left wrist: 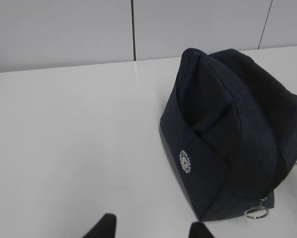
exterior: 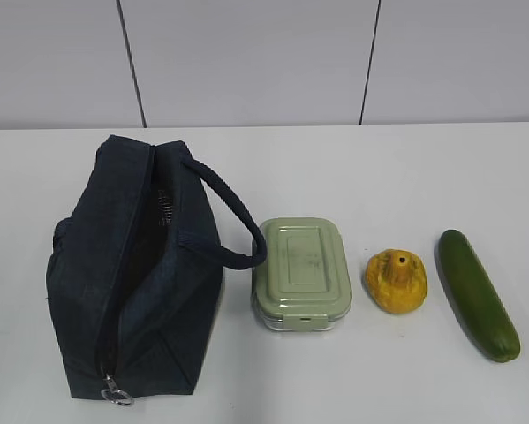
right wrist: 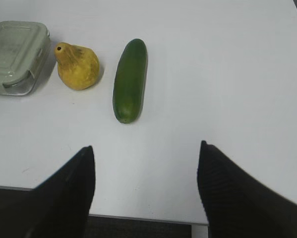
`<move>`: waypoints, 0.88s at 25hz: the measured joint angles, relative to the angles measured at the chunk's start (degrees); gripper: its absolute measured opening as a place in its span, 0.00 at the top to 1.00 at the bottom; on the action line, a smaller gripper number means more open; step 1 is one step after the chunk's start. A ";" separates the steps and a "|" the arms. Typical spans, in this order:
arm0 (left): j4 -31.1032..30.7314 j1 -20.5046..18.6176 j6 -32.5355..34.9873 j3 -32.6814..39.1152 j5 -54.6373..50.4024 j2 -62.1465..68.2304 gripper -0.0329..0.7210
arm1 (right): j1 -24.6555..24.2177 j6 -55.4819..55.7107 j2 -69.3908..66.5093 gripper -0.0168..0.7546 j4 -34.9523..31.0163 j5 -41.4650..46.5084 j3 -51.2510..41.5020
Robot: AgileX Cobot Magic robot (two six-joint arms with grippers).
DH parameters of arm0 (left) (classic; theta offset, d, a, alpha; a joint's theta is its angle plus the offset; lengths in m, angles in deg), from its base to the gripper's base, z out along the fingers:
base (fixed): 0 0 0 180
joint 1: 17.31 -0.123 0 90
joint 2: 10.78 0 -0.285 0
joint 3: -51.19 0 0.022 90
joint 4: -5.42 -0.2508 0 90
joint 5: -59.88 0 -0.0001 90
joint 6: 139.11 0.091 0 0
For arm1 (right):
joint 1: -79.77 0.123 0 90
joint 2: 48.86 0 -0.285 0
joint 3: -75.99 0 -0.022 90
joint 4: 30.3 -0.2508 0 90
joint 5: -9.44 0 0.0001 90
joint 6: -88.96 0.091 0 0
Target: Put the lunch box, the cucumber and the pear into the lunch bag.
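**A:** Exterior view: the bag (exterior: 136, 274), navy fabric, sits on the left of the white worktop (exterior: 379, 168) with its top zipper open and the ring pull (exterior: 117, 394) at the near end. The sage-lidded box (exterior: 301, 272) is just beside its handle, then the lumpy yellow pear (exterior: 396, 280), then the smooth cucumber (exterior: 477, 293), all in a row and apart. No arms show here.

**B:** Any writing?

**A:** Left wrist view: a small round white logo (left wrist: 185, 161) on the bag, unreadable. Left jaws (left wrist: 150, 230) are spread apart, bag off to their right.

**B:** Right wrist?

**A:** Right jaws (right wrist: 146, 186) are wide and empty. The cucumber lies ahead, well clear; pear and box sit further left.
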 joint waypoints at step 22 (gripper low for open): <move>28.21 0.00 14.11 -18.53 15.24 55.29 0.59 | 0.00 1.86 -53.84 0.33 -4.20 -14.32 12.96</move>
